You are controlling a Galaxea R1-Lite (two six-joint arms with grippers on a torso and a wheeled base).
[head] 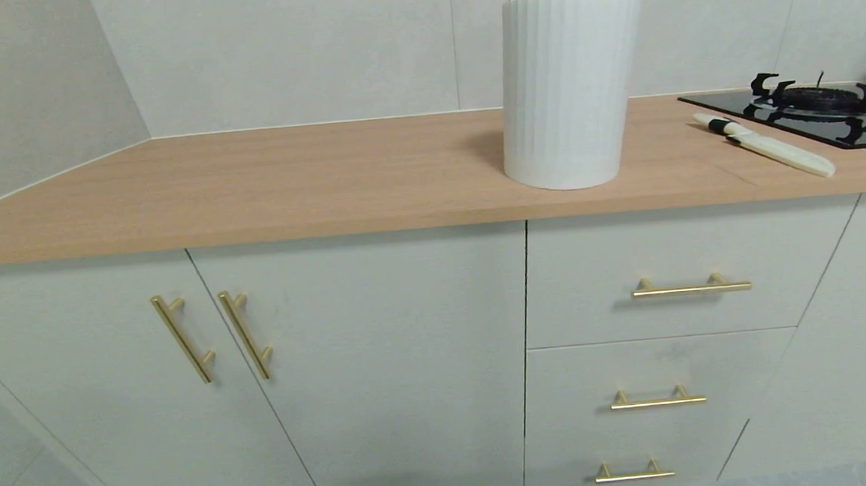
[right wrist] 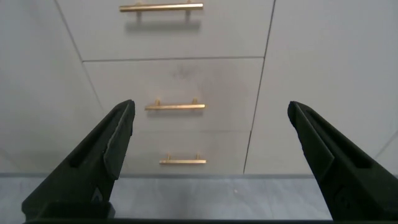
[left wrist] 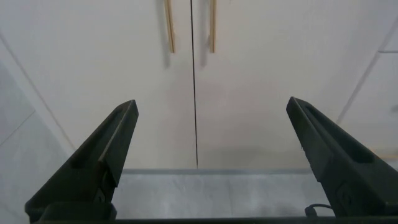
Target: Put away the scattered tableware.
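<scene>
A tall white ribbed holder (head: 568,88) stands on the wooden countertop (head: 286,177). To its right a white knife with a black collar (head: 767,145) lies flat on the counter, beside the hob. My left gripper (left wrist: 210,112) is open, held low in front of the double cabinet doors with nothing between its fingers. My right gripper (right wrist: 210,112) is open too, low in front of the drawer stack, also empty.
A black gas hob (head: 816,110) sits at the counter's far right. Below are two cabinet doors with gold handles (head: 213,335) and three drawers with gold handles (head: 691,287). Tiled walls close the back and left. The counter's left half is bare wood.
</scene>
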